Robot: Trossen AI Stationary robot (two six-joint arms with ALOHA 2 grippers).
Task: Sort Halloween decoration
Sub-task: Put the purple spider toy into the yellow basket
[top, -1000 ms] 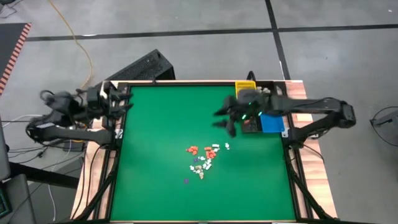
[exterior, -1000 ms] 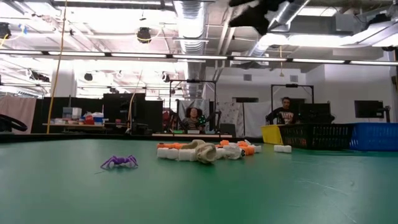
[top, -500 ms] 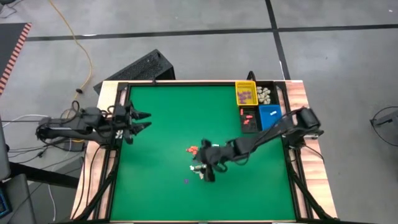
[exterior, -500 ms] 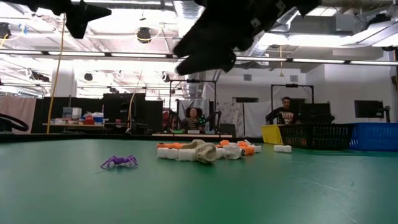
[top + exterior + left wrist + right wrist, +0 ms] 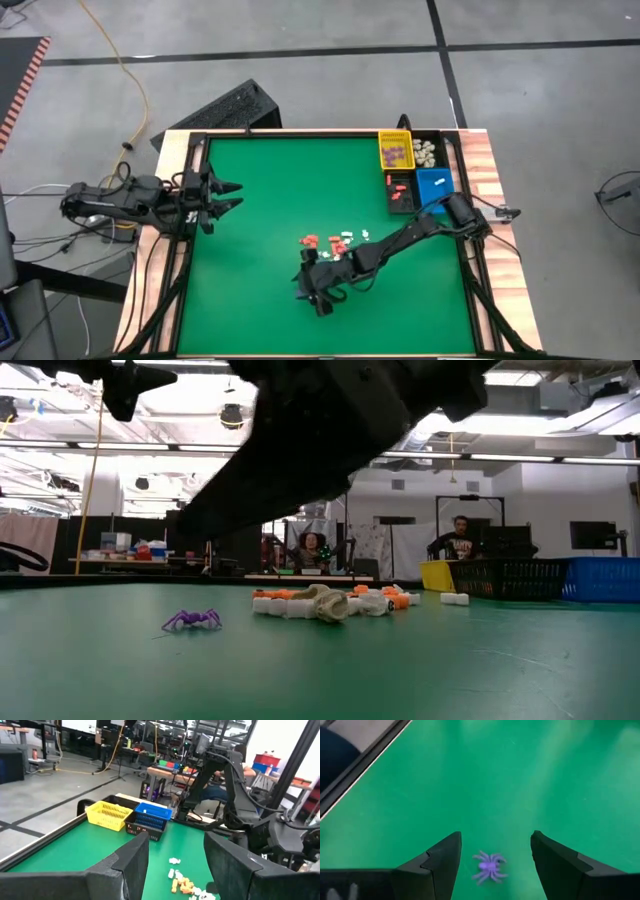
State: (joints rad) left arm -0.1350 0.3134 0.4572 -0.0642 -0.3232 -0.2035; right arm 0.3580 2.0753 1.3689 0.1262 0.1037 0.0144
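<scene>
The Halloween decoration lies as a small pile [image 5: 330, 243] of cream-white and orange-red trinkets at mid-table, also in the low view [image 5: 330, 603] and the left wrist view [image 5: 185, 882]. A purple spider [image 5: 489, 866] rests apart on the green mat [image 5: 192, 621], toward the near-left of the pile. My right gripper [image 5: 308, 293] hovers open above the spider [image 5: 495, 835], one finger to each side of it, slanting down and clear of the mat [image 5: 215, 510]. My left gripper [image 5: 234, 195] stands open at the table's left edge, level and high [image 5: 175, 855].
At the far right stand a yellow bin [image 5: 395, 150], a black bin with cream pieces [image 5: 428, 152], a black bin with red pieces [image 5: 400, 192] and a blue bin [image 5: 434, 187]. A raised dark frame [image 5: 190, 250] borders the mat. People sit in the room beyond.
My right gripper has swept from the bins at the far right over the pile toward the near-left, sinking and tipping downward until it hangs over the purple spider. My left gripper has come down and in over the table's left edge, then kept still. No trinket has moved.
</scene>
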